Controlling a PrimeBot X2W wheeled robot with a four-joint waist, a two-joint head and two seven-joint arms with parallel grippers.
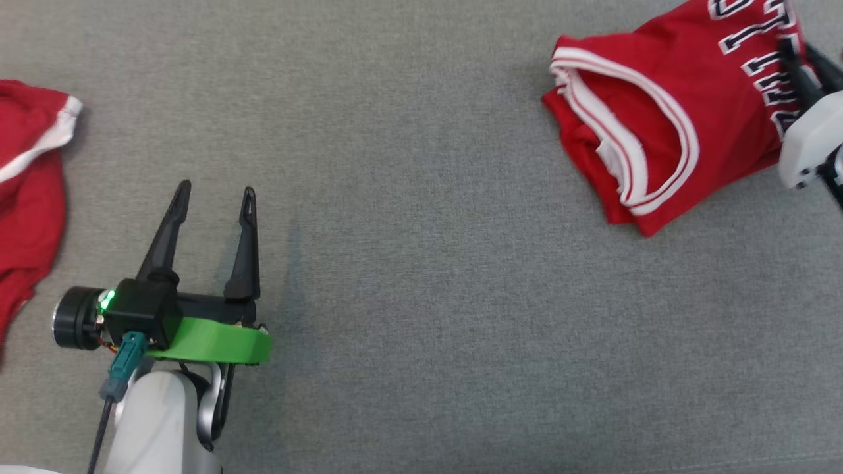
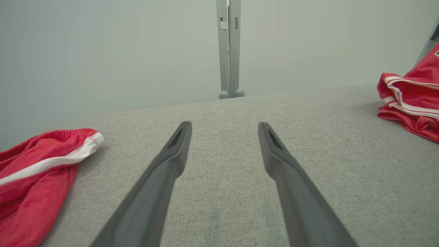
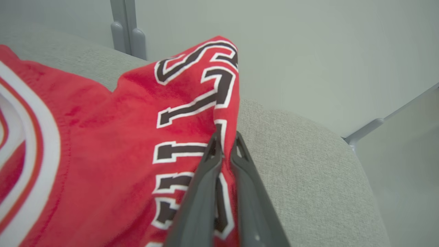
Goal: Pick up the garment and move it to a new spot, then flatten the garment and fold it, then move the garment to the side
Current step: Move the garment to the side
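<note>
A folded red jersey with white trim and black lettering lies at the top right of the grey surface; its corner shows at the right edge of the left wrist view. My right gripper is shut on the jersey's lettered edge, lifting that edge into a peak; in the head view its fingers rest over the lettering. My left gripper stands open over bare fabric at the lower left, its two fingers spread with nothing between them.
Another red garment with a white stripe lies at the far left edge, also to the left of the left gripper. The grey cushioned surface ends at a pale wall with a grey post; its right edge curves off.
</note>
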